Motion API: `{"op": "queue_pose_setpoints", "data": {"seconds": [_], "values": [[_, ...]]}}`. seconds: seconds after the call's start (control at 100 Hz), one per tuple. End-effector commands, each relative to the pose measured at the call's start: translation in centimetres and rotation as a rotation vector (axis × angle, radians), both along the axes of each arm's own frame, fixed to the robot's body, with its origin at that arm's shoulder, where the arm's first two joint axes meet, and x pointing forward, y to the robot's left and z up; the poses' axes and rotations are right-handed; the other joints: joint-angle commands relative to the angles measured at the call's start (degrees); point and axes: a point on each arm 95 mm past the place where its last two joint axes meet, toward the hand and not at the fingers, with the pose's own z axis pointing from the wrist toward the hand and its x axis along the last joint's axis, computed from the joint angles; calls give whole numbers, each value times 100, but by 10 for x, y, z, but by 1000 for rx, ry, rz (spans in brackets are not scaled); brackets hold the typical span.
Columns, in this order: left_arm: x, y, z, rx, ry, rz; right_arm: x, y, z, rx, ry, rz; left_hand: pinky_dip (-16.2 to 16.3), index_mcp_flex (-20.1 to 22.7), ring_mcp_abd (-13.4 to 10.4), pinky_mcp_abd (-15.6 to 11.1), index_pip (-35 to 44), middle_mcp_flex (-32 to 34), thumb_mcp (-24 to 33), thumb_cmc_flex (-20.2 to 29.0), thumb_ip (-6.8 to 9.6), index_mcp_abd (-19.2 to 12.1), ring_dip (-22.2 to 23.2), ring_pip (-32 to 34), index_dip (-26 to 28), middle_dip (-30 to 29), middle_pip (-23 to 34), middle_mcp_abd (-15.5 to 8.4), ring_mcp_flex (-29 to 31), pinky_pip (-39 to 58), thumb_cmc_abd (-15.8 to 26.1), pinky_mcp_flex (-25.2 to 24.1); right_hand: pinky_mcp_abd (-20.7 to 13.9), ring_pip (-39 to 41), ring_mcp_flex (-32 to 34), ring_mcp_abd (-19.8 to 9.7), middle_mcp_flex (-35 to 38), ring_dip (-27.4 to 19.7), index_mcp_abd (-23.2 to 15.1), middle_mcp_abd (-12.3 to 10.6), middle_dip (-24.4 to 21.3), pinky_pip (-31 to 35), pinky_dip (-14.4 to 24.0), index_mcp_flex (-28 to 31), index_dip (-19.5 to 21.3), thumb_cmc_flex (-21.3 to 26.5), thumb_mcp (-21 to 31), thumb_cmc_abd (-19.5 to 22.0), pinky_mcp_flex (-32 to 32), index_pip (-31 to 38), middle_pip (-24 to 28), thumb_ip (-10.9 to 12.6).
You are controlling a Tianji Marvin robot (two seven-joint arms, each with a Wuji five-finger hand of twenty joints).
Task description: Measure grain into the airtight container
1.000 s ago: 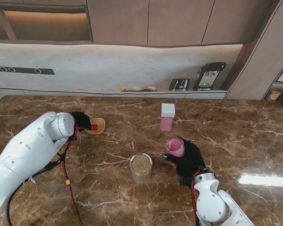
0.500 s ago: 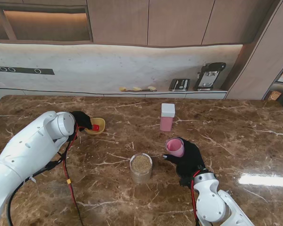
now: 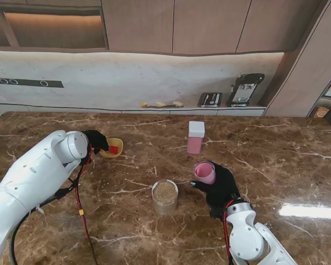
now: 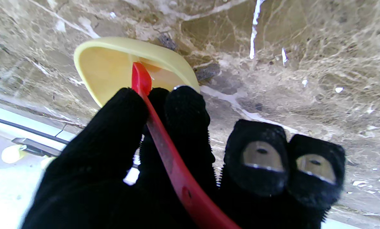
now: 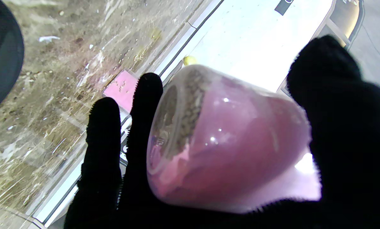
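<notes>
My left hand (image 3: pixel 95 141) is shut on a red scoop (image 4: pixel 164 149), pinched between thumb and fingers, its tip inside the yellow bowl (image 3: pixel 112 147) at the left of the table; the same bowl (image 4: pixel 113 63) shows in the left wrist view. My right hand (image 3: pixel 220 185) is shut on a pink cup (image 3: pixel 204 173), tilted, with grain seen through its wall (image 5: pixel 190 108). A clear round container (image 3: pixel 165 196) holding grain stands in the middle, just left of the pink cup. A pink airtight container with a white lid (image 3: pixel 195 137) stands farther from me.
The brown marble table (image 3: pixel 276 149) spreads out on all sides. A red and black cable (image 3: pixel 80 210) hangs along my left arm. Appliances (image 3: pixel 244 88) and small yellow items (image 3: pixel 160 104) sit on the back counter.
My left hand with the red scoop has shifted very slightly at the yellow bowl. My right hand and the pink cup have stayed still.
</notes>
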Motion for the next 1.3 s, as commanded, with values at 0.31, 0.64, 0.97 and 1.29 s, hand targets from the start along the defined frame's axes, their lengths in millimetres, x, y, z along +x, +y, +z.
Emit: {"op": "queue_pose_setpoints", "data": {"seconds": [0.31,0.64,0.97,1.29], "values": [[-2,6,1,22,-13,-16,-2,1,-5,3,21,6,853,-393,181,98,-324,-1217,462,-571,153,-96,834,-2229,7,-882,-1051,285,-158,-895,-308,-1716,-8,-28,-92,-75,-29,78,-483,-159,-50,-39,66,330,21,166,740,1273,-46,-21,-47,-172],[-2,11,4,38,-28,-39,-2,0,-6,3,21,9,1025,-426,274,72,-478,-1599,468,-768,109,-63,1174,-2718,116,-1301,-1403,429,-732,-1419,-371,-2473,2,-29,-92,-68,-43,79,-479,-157,-50,-45,67,333,30,173,730,1269,-52,-26,-53,-167],[-4,14,7,50,-28,-47,-1,0,-7,6,17,12,1126,-543,297,29,-720,-1905,510,-1071,167,138,1259,-2798,143,-1395,-1490,470,-930,-1589,-186,-2659,1,-32,-92,-68,-47,80,-493,-163,-49,-52,68,329,33,177,726,1270,-56,-29,-52,-167],[-6,16,16,66,-39,-70,-1,0,-7,8,11,13,1177,-596,293,19,-824,-2074,558,-1180,181,156,1298,-2857,219,-1531,-1648,503,-1034,-1669,-146,-2758,4,-31,-90,-67,-37,81,-489,-170,-48,-52,72,329,34,178,727,1268,-51,-33,-49,-167]]}}
